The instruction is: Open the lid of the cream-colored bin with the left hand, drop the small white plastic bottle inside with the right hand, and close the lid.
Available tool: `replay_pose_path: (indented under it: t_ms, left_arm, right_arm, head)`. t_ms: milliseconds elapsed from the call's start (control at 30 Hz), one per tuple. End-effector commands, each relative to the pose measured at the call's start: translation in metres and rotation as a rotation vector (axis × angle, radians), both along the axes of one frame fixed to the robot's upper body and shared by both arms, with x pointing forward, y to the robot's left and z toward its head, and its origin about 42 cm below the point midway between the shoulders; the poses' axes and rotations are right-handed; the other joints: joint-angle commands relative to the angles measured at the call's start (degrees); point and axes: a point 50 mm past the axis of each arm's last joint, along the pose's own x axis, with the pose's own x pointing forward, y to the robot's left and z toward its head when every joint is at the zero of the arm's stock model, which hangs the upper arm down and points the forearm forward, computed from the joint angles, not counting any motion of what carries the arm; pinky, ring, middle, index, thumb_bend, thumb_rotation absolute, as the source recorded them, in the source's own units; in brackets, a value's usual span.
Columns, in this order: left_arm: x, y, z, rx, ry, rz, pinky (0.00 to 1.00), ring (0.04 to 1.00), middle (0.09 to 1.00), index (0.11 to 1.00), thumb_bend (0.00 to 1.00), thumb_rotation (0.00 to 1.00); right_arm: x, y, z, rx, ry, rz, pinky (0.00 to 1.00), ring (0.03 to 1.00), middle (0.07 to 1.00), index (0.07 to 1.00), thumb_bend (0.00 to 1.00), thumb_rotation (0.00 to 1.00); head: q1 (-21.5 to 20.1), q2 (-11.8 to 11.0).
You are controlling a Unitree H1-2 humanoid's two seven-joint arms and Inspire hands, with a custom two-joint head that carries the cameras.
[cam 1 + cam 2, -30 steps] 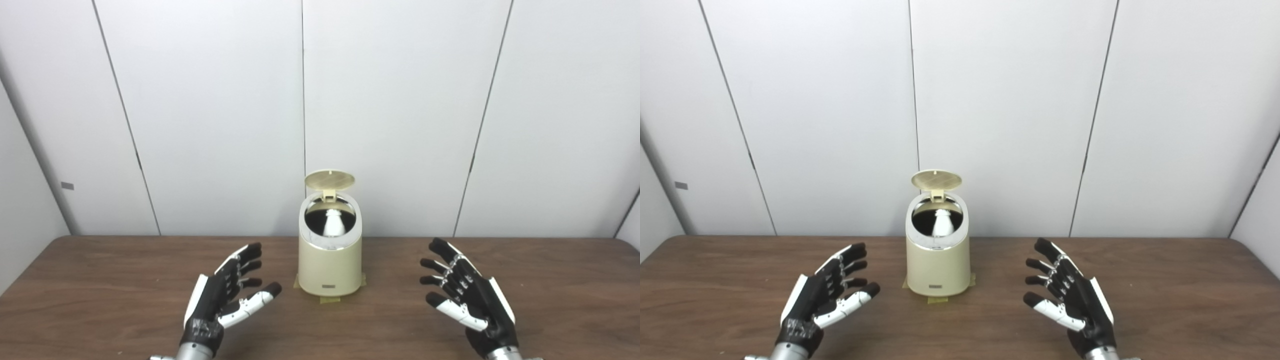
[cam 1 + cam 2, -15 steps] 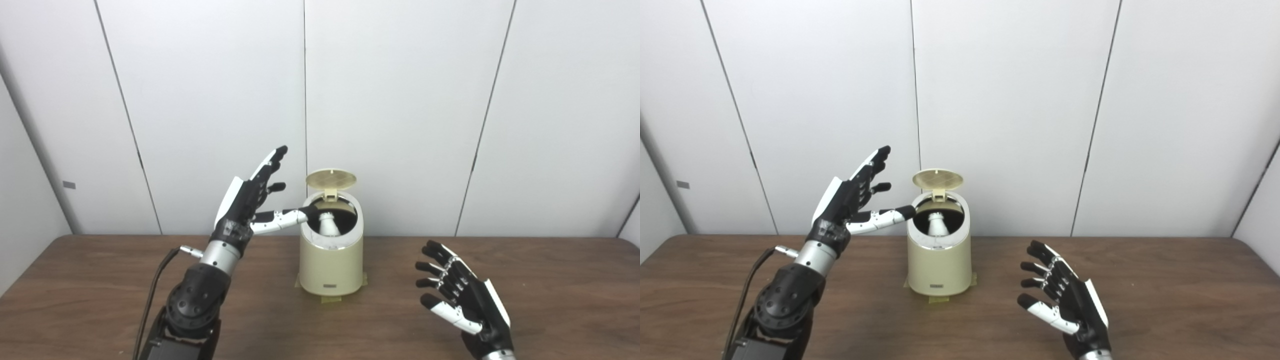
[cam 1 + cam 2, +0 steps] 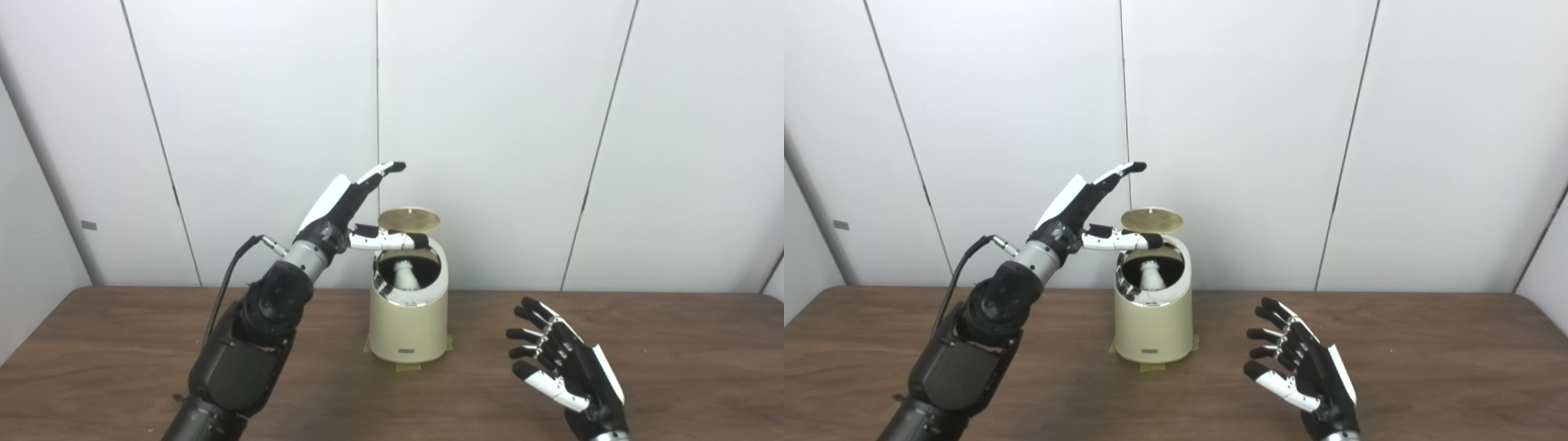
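The cream-colored bin (image 3: pixel 408 324) stands on the brown table, its round lid (image 3: pixel 409 218) raised at the back and tipped forward. The small white plastic bottle (image 3: pixel 405 276) stands inside the dark opening. My left hand (image 3: pixel 358 211) is lifted beside the bin's upper left, open, its fingers stretched above the lid and its thumb reaching across under the lid's front edge. My right hand (image 3: pixel 566 370) hovers low over the table to the right of the bin, open and holding nothing.
The table (image 3: pixel 674 343) runs the full width, and strips of tape (image 3: pixel 407 366) show at the bin's base. White wall panels (image 3: pixel 490 122) rise right behind the bin. My left forearm (image 3: pixel 257 331) and its cable stand left of the bin.
My left hand has risen from the table to the bin's upper left, fingers now above the lid. The lid has not moved. The right hand has drawn back a little.
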Motion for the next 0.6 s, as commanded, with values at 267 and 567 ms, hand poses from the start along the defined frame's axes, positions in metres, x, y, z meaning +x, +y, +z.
replay_pose_path:
  t_ms: [267,567]
  left_arm:
    - [0.0083,0.0015,0.0334,0.175,-0.046,-0.030,1.00,1.000,0.917,0.809,0.98,0.36]
    - [0.0037,0.0036,0.0294,0.294,-0.085,-0.029,1.00,1.000,0.838,0.767,0.99,0.35]
  right_arm:
    - [0.0042,0.0061,0.0196,-0.001,-0.053,-0.010,0.53,0.679,0.820,0.813,0.91,0.39]
    - [0.0034,0.0108,0.0219,0.022,-0.057,0.012,0.52,0.669,0.814,0.811,0.89,0.37]
  head:
    - [-0.60,0.04]
    - [-1.00,0.22]
